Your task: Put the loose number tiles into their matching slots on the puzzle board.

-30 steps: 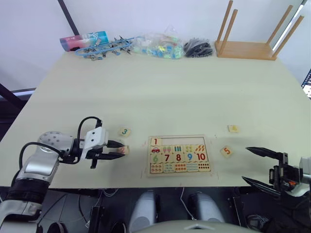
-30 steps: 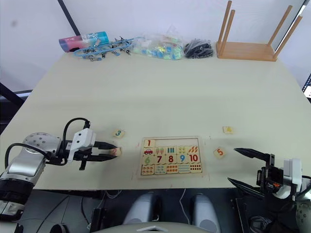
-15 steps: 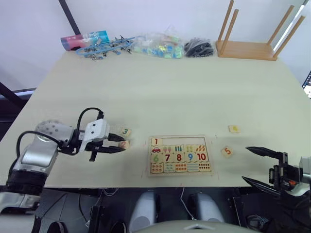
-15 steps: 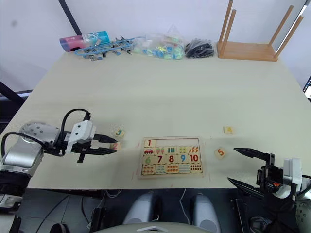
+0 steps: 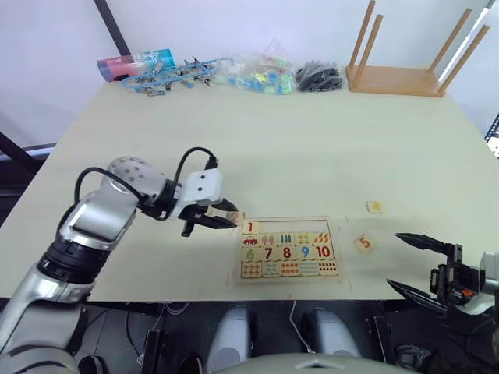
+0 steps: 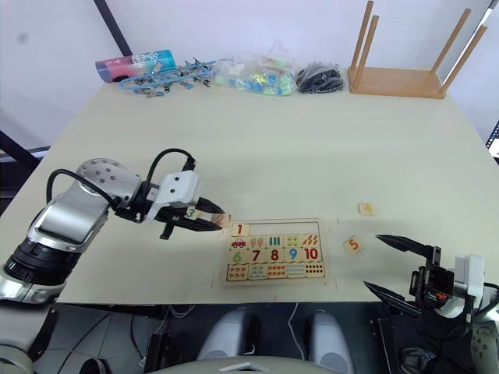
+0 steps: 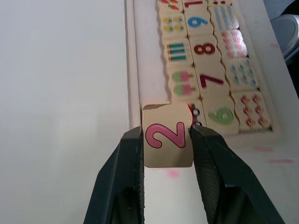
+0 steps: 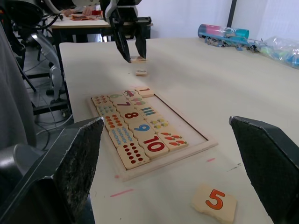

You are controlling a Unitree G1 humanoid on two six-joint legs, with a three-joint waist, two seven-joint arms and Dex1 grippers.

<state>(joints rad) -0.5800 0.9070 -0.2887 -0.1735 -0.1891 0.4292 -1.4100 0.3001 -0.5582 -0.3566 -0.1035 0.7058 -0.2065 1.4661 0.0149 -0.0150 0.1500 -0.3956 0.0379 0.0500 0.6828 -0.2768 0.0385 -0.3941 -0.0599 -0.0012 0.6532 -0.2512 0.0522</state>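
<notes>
Puzzle board (image 5: 289, 278) lies flat, tile 1 (image 5: 249, 227) seated in its top row; tile 2 (image 7: 167, 141) is held just off its left rim (pink digit up), tiles 5 (image 5: 363, 243) and 4 (image 5: 375, 207) loose to its right

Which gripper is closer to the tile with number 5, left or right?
Right. The right gripper hangs open over the table near its front edge, beside the 5 tile; the left gripper, holding the 2 tile, is across the puzzle board.
</notes>
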